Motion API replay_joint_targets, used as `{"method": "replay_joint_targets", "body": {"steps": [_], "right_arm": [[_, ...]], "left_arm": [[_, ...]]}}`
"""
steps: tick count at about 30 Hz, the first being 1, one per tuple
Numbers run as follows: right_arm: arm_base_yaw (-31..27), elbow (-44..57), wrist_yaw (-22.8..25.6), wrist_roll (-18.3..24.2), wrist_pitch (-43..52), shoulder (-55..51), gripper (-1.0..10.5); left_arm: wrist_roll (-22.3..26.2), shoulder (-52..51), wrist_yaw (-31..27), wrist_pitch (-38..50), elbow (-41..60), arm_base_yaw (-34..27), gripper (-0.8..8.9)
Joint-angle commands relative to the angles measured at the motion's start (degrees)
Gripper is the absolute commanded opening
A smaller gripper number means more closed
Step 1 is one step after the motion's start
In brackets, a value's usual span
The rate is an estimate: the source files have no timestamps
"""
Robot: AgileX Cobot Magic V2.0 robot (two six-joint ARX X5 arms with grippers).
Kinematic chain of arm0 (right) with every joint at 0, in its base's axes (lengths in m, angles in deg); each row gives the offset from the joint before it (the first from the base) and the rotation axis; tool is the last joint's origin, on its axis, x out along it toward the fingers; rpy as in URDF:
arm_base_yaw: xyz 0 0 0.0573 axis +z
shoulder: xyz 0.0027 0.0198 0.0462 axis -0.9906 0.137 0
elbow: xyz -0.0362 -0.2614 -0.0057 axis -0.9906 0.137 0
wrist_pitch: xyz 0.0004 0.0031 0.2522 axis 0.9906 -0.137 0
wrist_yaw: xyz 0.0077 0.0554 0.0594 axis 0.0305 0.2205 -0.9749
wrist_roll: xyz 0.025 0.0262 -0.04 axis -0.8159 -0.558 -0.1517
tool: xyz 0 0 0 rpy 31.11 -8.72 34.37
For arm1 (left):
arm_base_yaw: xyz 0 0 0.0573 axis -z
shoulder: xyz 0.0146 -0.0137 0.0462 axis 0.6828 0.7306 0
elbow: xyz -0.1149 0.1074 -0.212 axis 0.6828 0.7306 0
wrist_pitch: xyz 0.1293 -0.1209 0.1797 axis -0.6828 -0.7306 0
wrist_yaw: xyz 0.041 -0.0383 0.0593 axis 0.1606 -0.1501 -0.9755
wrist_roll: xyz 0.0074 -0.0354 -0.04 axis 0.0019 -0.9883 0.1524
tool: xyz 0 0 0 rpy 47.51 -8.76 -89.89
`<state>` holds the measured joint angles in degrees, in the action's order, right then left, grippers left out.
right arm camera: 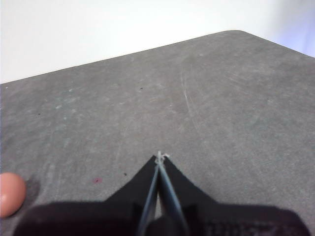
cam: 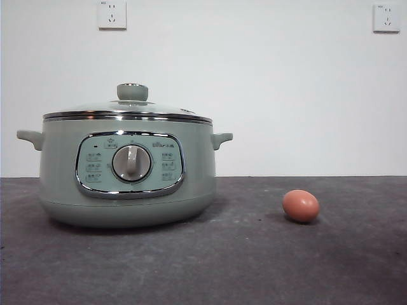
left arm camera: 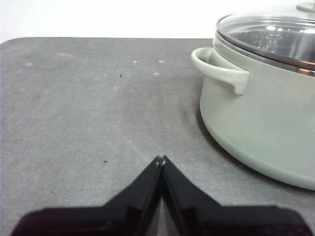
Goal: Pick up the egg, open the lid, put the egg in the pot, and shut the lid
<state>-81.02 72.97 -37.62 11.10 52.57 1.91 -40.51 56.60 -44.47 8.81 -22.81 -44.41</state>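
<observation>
On the dark grey desk the reddish-brown egg is lying on its side, well apart from the pale sage-green electric cooker and touching nothing else, while the glass lid is sitting squarely on the cooker's rim with its green knob upright. Neither arm is showing in the front view. The left claw is hanging above bare desk just beside the cooker's side handle, its jaws pressed together and holding nothing; the right claw is likewise closed and empty, with the egg sitting off to one side at the very edge of its view. Nothing of the task is looking started, and the egg is the likely trouble: being smooth, oval and free to roll, it is liable to skid away if one jaw is touching it before the other, and a squeeze that is too hard is risking a crack. The right claw is needing to open before it descends, or the closed tips are simply going to knock the egg along. The knob is small and rounded, so an off-centre grip by the left claw is risking a tilted, slipping lid that clatters against the rim.
</observation>
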Motion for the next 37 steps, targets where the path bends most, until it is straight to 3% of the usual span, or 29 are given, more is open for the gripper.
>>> {"method": "replay_joint_targets", "body": {"steps": [1, 17, 22, 27, 32, 37], "right_arm": [[0.0, 0.5, 0.0, 0.1, 0.0, -0.2, 0.0], [0.0, 0.5, -0.3, -0.5, 0.3, -0.2, 0.0], [0.0, -2.0, -5.1, -2.1, 0.1, -0.2, -0.1], [0.0, -7.4, -7.6, -6.3, -0.9, 1.1, -0.1], [0.0, -15.0, -12.6, -6.2, -4.1, 5.8, -0.1], [0.0, -24.8, -18.4, -3.3, -12.2, 12.7, -0.1]], "left_arm": [[-0.6, 0.0, -0.2, 0.6, 0.6, -0.1, -0.03], [-0.6, 0.0, 0.0, 0.7, 0.5, -0.1, -0.04], [-2.5, 0.0, 2.3, 0.2, -2.2, -0.1, -0.06], [-5.9, 1.4, 3.3, -3.3, -8.2, -0.1, -0.06], [-6.8, 4.5, 6.8, -9.3, -16.1, -0.1, -0.06], [-6.6, 9.1, 10.7, -16.0, -25.4, -0.1, -0.06]]}}
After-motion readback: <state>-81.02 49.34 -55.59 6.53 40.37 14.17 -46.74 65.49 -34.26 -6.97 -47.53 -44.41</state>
